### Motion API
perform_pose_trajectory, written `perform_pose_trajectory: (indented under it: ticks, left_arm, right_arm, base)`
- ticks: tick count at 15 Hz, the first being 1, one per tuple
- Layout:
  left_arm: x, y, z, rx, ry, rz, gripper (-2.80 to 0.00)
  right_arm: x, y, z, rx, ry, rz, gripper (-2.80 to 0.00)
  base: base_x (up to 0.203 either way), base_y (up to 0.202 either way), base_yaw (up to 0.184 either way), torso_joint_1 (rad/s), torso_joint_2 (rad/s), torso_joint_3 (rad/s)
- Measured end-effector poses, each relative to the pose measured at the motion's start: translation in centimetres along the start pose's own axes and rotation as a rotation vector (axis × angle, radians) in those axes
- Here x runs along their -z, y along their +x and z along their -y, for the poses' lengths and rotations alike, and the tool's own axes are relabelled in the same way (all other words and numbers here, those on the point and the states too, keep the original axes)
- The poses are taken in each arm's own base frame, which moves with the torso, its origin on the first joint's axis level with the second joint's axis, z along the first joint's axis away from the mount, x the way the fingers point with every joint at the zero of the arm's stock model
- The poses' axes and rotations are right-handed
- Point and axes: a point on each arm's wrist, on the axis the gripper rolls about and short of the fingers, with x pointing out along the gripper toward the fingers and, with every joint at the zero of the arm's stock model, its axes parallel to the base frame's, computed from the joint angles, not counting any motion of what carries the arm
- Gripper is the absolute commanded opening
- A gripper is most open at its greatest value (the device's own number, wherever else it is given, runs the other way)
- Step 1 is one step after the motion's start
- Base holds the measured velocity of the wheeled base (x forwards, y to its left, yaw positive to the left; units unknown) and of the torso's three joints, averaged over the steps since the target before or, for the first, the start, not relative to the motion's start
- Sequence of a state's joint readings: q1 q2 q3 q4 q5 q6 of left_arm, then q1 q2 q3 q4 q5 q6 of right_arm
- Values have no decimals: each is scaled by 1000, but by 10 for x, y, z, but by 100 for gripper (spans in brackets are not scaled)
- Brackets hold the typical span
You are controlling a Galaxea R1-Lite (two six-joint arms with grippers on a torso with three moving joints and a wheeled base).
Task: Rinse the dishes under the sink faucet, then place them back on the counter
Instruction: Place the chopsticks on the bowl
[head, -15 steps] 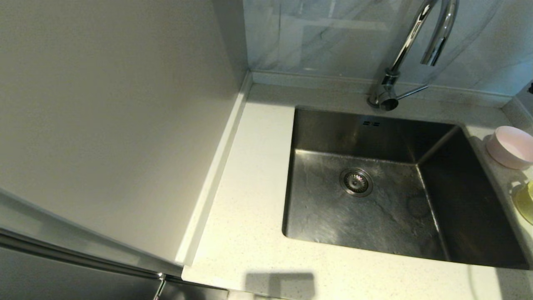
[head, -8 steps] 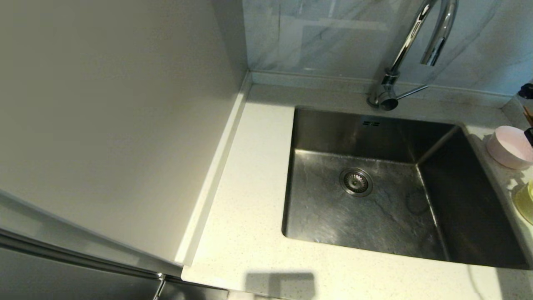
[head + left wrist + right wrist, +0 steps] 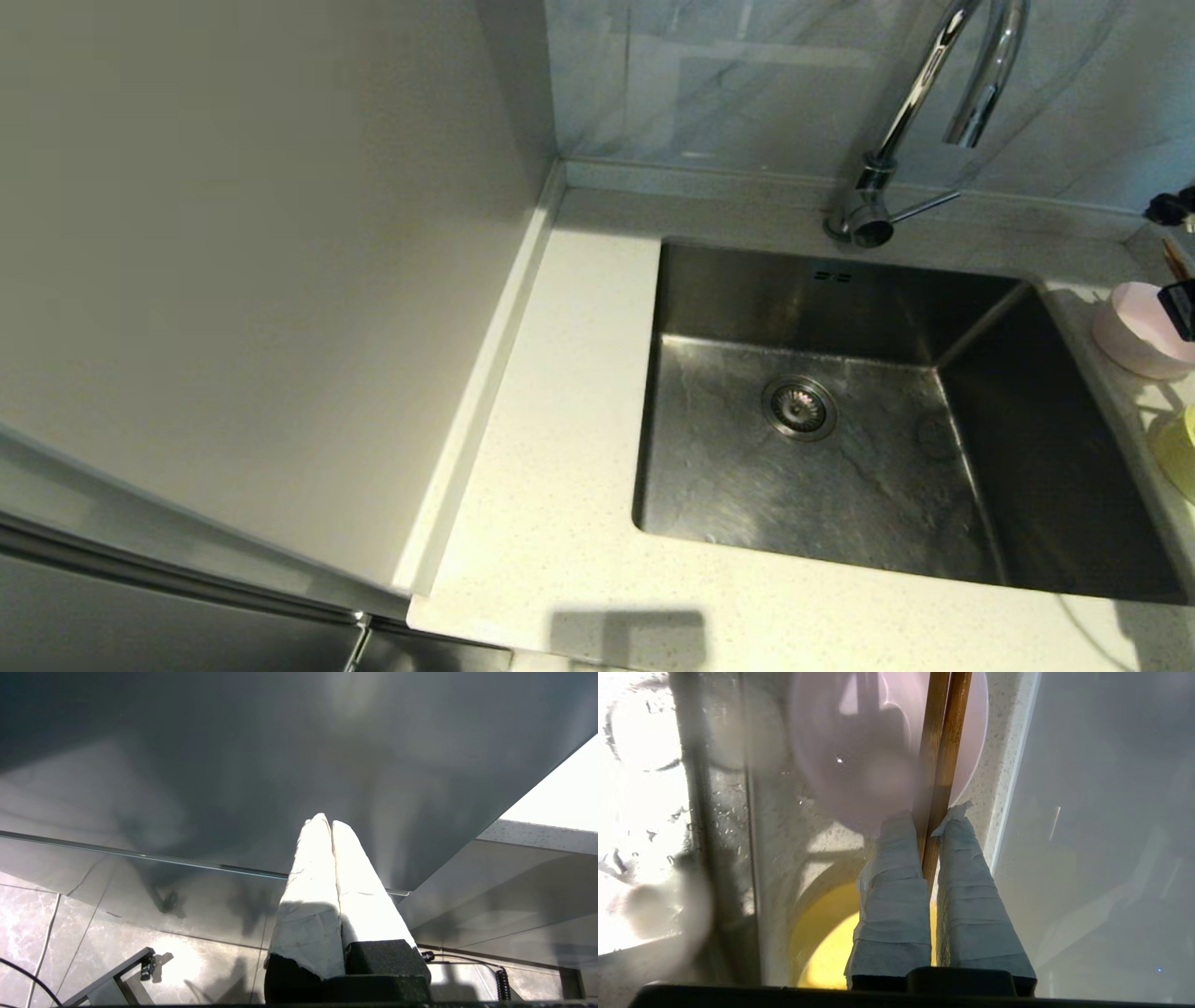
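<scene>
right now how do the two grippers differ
The right gripper is shut on the chopsticks, above the pink bowl; the left gripper is shut on nothing, off the counter by a dark panel. Both have white-wrapped fingers.

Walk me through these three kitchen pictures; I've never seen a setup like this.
A two-armed robot took them. The head view looks down on the speckled off-white counter, the square steel sink and the chrome gooseneck faucet. Right of the sink sit a pale pink bowl and a yellow-green bowl.

The other two come from wrist cameras. The right pincer, wrapped in tape, is shut on thin brown wooden chopsticks above the bowls. The left pincer is shut, holding nothing, parked beside the counter.
</scene>
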State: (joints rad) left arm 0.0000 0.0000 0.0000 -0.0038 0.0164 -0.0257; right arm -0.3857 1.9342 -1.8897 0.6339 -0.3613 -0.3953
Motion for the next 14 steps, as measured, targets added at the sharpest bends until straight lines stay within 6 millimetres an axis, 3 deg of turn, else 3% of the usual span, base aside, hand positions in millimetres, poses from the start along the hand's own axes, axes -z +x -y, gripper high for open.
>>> perform_pose_trajectory:
  ticks: [6,14]
  left_arm:
    - [0,0,0,0,0,0,-280]
    - [0,0,0,1,0,0,-280]
  right_arm:
    - [-3,21,-5,7,-2,-10,-280]
    - [-5,27,-7,16,-17,-16,-280]
  base:
    - [0,0,0,0,0,0]
    - [0,0,0,0,0,0]
